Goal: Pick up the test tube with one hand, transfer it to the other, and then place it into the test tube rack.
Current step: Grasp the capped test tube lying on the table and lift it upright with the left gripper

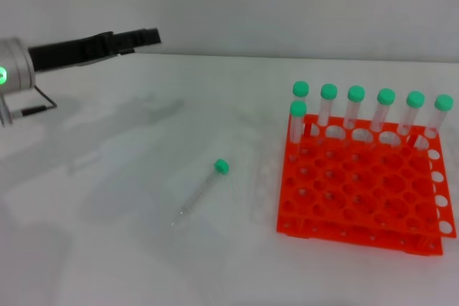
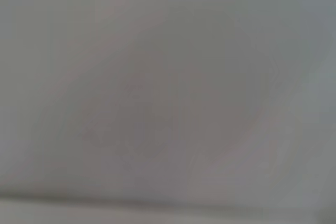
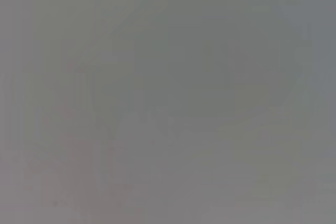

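Observation:
The test tube point(image 1: 202, 190) lies flat on the white table in the head view, green cap toward the back right, pointed tip toward the front left. The orange-red test tube rack point(image 1: 362, 188) stands to its right, with several green-capped tubes upright in its back row and one in the second row at the left. My left gripper point(image 1: 147, 36) hangs above the table at the far left back, well away from the tube, on its white arm with a green light. My right gripper is out of view. Both wrist views show only blank grey.
The white table point(image 1: 107, 249) spreads around the tube and the rack. A pale wall runs behind the table's far edge.

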`<state>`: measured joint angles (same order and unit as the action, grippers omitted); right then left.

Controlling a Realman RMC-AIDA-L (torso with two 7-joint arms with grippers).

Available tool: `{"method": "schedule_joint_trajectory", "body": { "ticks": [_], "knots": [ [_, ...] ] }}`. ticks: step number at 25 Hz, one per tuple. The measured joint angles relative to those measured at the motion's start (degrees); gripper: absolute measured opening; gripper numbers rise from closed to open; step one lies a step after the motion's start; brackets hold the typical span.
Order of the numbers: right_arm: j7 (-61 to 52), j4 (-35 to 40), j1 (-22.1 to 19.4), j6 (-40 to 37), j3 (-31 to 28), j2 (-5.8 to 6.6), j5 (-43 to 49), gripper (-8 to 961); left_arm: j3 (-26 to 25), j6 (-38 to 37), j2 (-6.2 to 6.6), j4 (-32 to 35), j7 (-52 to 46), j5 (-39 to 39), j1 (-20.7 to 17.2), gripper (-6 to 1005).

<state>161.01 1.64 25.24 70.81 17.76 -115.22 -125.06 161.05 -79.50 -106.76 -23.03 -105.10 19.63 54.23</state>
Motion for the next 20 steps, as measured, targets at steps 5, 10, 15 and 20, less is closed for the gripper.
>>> {"method": "schedule_joint_trajectory", "body": {
  "ticks": [5,10,15,20],
  "knots": [
    [0.0,0.6,0.1,0.1,0.2,-0.05,0.0,846,3.4,-5.8,-0.32,-8.6,-9.5,-12.9,6.6,871],
    [0.0,0.6,-0.1,0.3,0.6,-0.08,0.0,843,2.9,-7.6,-0.60,-10.9,-19.9,-32.5,14.3,871],
    [0.0,0.7,0.0,0.4,0.7,-0.09,0.0,841,2.6,-9.2,-3.95,-10.6,-25.3,-46.6,21.9,870],
    [0.0,0.7,0.1,0.4,0.7,-0.09,0.0,839,2.4,-8.2,-8.64,-8.9,-30.3,-57.0,27.1,868]
  ]
}}
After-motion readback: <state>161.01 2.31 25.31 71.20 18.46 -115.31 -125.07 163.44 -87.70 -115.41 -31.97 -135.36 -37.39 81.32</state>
